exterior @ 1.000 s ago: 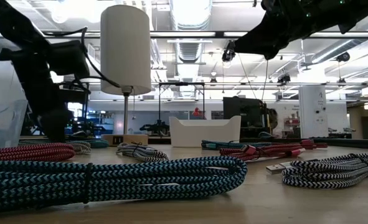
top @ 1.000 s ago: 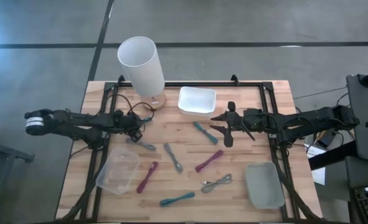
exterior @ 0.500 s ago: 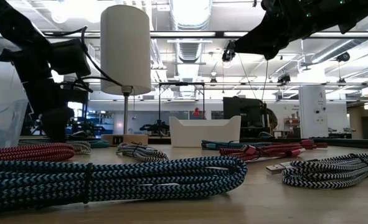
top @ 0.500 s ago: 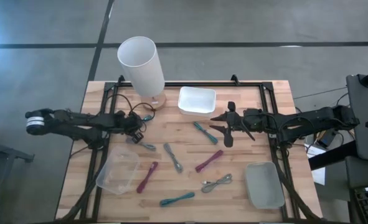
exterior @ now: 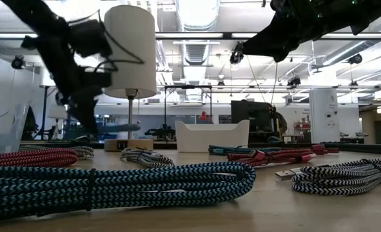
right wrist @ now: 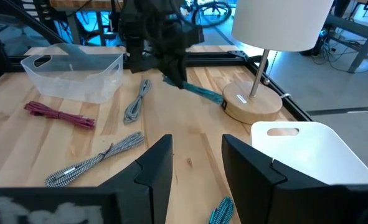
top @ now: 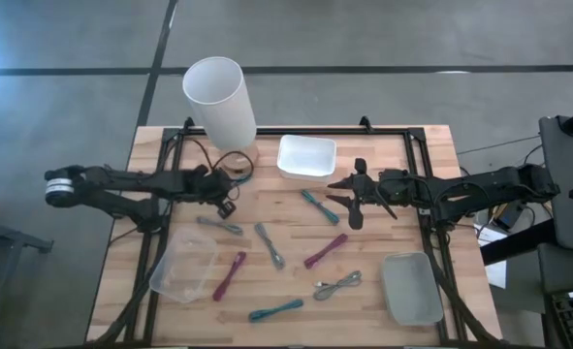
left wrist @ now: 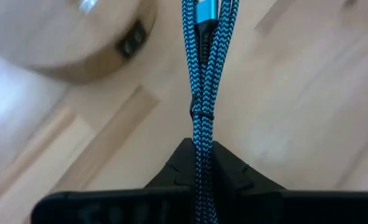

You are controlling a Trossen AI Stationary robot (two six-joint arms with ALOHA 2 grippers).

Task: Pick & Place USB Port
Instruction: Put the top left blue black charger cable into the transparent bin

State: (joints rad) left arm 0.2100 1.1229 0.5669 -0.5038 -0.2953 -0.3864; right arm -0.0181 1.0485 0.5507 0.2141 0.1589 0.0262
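Left hand [top: 226, 197] pinches shut on a blue braided cable [left wrist: 203, 81] beside the lamp base [right wrist: 251, 104]; right hand [right wrist: 196, 162] hovers open.

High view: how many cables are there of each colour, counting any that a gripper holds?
Blue or teal cables: 3, one of them held in the left gripper
Grey cables: 3
Red cables: 2
Total: 8
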